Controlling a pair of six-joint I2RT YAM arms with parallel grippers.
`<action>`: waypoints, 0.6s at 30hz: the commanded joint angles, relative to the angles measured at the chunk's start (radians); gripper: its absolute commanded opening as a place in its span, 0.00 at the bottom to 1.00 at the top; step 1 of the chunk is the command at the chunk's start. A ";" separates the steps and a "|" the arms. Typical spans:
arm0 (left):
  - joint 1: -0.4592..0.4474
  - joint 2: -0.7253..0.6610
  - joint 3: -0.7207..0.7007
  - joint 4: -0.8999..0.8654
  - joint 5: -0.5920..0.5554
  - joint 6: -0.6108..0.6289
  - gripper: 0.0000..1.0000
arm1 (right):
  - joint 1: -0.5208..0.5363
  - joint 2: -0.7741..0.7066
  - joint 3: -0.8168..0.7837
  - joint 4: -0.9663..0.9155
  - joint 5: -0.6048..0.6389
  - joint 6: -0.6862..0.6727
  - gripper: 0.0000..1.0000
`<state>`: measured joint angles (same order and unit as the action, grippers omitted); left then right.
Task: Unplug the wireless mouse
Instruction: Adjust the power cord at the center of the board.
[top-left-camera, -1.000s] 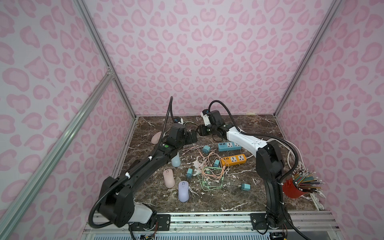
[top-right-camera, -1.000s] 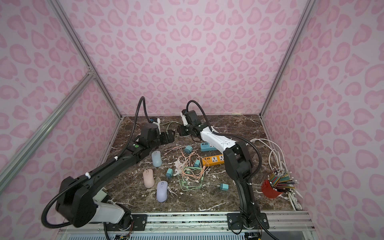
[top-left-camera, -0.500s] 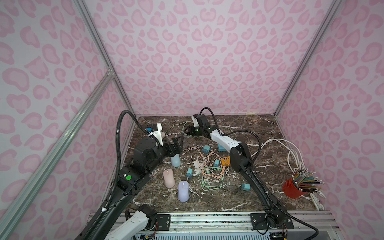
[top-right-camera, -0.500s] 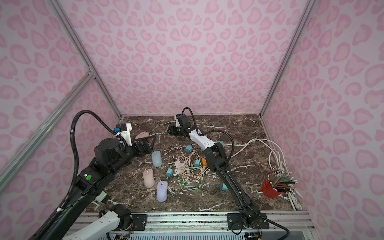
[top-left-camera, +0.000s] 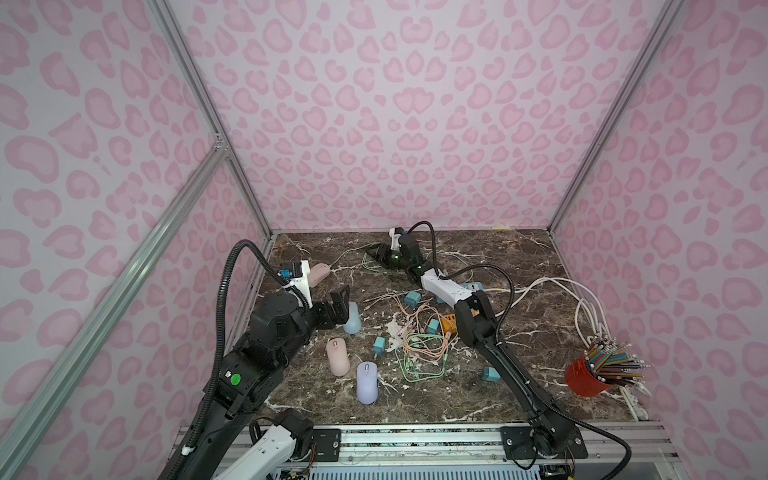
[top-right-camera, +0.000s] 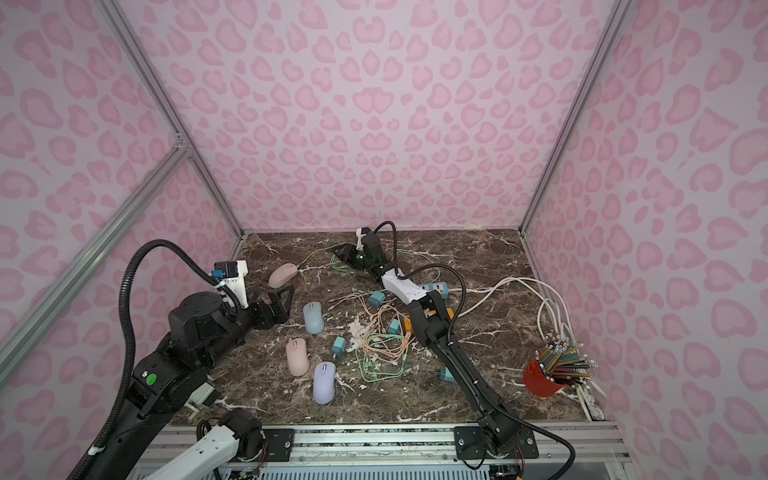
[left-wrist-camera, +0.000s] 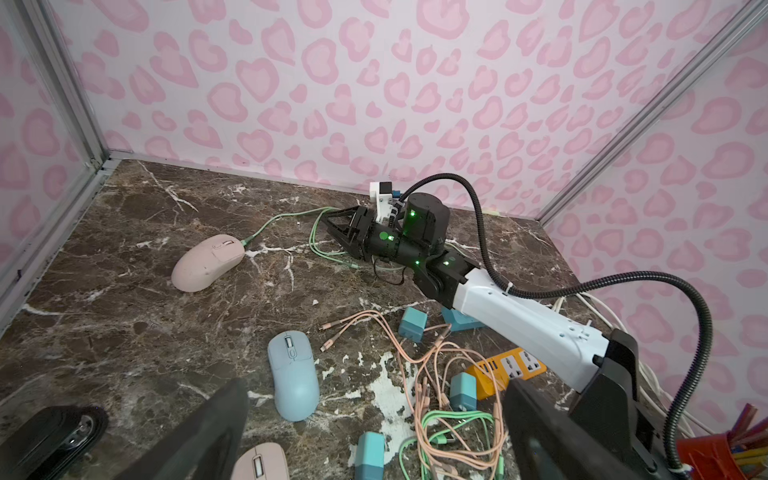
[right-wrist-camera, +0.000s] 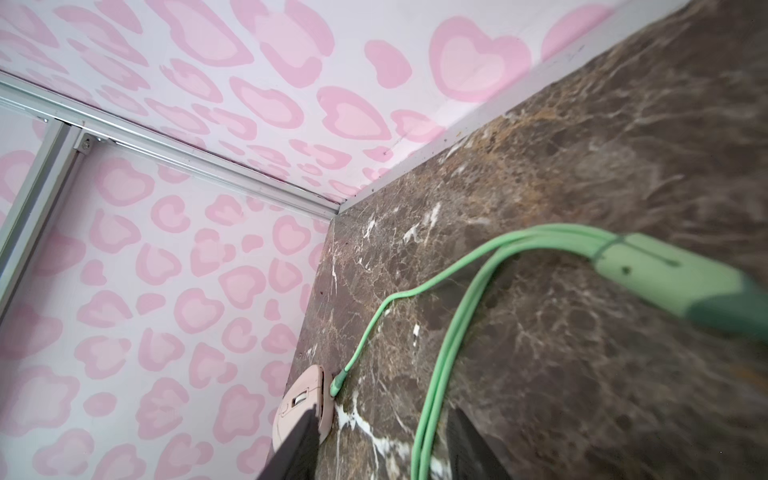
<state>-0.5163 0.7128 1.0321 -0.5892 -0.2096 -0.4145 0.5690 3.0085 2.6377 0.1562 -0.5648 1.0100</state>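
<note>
As you look across the table (top-left-camera: 519, 257) in a top view, your left end effector (top-left-camera: 336, 305) hangs at about 9 o'clock, its fingers wide apart and holding nothing, near the light blue mouse (top-left-camera: 352, 318). Toward 10 o'clock lies the pink mouse (top-left-camera: 320, 274). The green cable (left-wrist-camera: 282, 218) reaches its front, but you cannot tell if the plug is seated. At 12 o'clock your right end effector (top-left-camera: 374, 253) stands parted, and the cable runs loose between its fingers (right-wrist-camera: 299, 449).
</note>
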 joint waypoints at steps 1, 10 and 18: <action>0.000 -0.006 -0.006 -0.004 -0.027 0.033 0.98 | 0.031 -0.007 -0.023 -0.186 0.007 -0.075 0.52; 0.005 -0.013 -0.014 -0.012 -0.033 0.045 0.98 | 0.132 -0.233 -0.235 -0.582 0.337 -0.501 0.49; 0.024 -0.012 -0.017 -0.008 -0.020 0.042 0.98 | 0.200 -0.333 -0.367 -0.825 0.630 -0.702 0.03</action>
<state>-0.4984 0.7002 1.0187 -0.6044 -0.2321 -0.3813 0.7551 2.6759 2.3211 -0.4118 -0.0917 0.4179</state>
